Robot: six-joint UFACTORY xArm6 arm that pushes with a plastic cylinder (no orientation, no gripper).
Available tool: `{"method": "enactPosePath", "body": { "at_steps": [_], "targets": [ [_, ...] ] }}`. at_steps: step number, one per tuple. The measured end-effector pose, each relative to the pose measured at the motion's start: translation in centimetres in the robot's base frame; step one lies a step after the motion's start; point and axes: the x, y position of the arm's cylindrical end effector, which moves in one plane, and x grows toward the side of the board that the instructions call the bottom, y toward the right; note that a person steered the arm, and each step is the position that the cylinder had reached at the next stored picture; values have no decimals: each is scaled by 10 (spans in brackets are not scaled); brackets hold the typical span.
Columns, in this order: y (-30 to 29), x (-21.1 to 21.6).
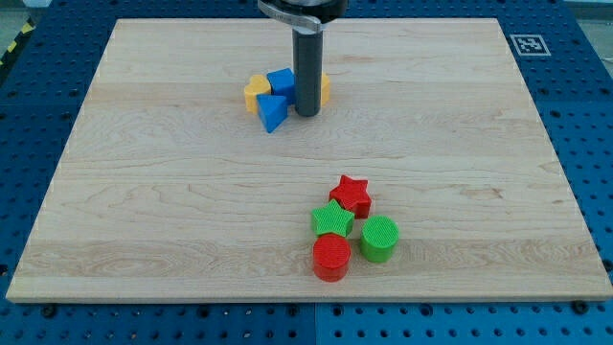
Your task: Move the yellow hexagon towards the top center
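Yellow hexagon sits mostly hidden behind my tip, beside the blue triangle; the gripper shows.

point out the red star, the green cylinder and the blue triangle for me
red star [351, 195], camera view, centre of its top face
green cylinder [380, 233], camera view, middle of its round top
blue triangle [272, 111], camera view, middle of its top face

Pale matt wooden board, ridged plastic-looking green cylinder
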Motion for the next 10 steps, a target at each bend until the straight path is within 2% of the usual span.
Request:
{"method": "enactPosePath", "body": {
  "at_steps": [1, 5, 7, 8, 10],
  "targets": [
    [-2, -23],
    [24, -35],
    [27, -89],
    [28, -89],
    [48, 21]
  ]
}}
